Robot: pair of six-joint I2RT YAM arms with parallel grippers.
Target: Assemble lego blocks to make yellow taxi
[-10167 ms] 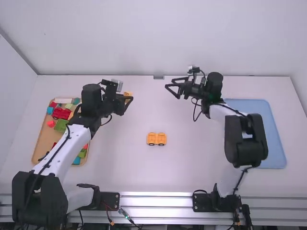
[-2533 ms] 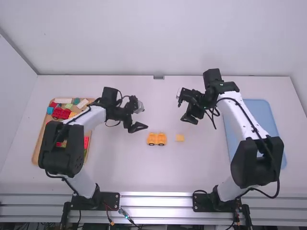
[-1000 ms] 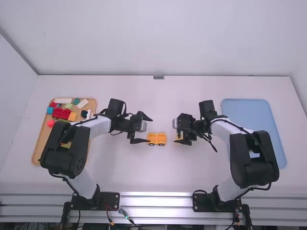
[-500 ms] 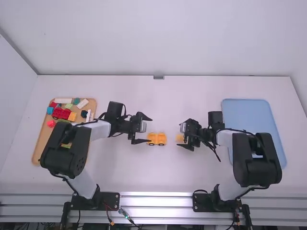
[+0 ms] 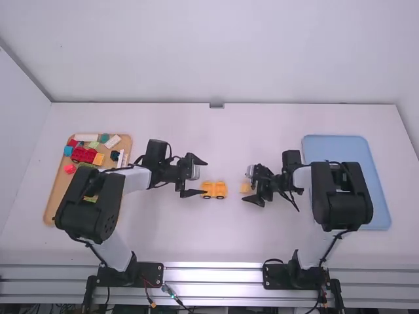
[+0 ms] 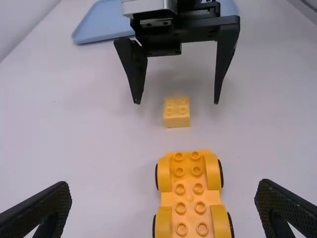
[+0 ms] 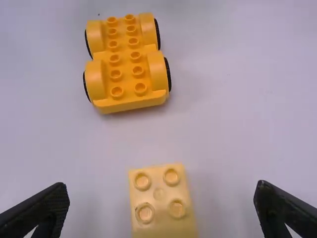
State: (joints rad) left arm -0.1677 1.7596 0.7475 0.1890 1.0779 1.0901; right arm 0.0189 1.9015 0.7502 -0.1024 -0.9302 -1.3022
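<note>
Yellow car base: one (image 5: 213, 190), lying near the middle of the frame in the high view, four wheels with black tyres, two rows of six studs running along its top, twelve in all

Yellow block: one (image 7: 160, 203), four studs in two pairs, lying just right of the car base in the high view, with a gap between the two

Left gripper: one (image 5: 205, 178), just left of the middle of the frame in the high view, its two fingers spread wide and pinching nothing; the left wrist view shows the car base between them, untouched by either finger

Right gripper: one (image 5: 248, 186), just right of the middle of the frame in the high view, its two fingers spread too, one to each side of the yellow block and neither touching it

Wooden tray: one (image 5: 57, 199), at the left of the frame in the high view, partly behind the left arm (image 5: 127, 178), loaded with mixed blocks, among them one red car (image 5: 83, 154), one round pinkish-red piece (image 5: 69, 169) and one dark blue piece (image 5: 115, 156); the full number of pieces cannot be told

Blue tray: one (image 5: 340, 147), at the right of the frame in the high view, partly behind the right arm (image 5: 340, 196)

Table: one (image 5: 170, 229), white, under both trays
</note>
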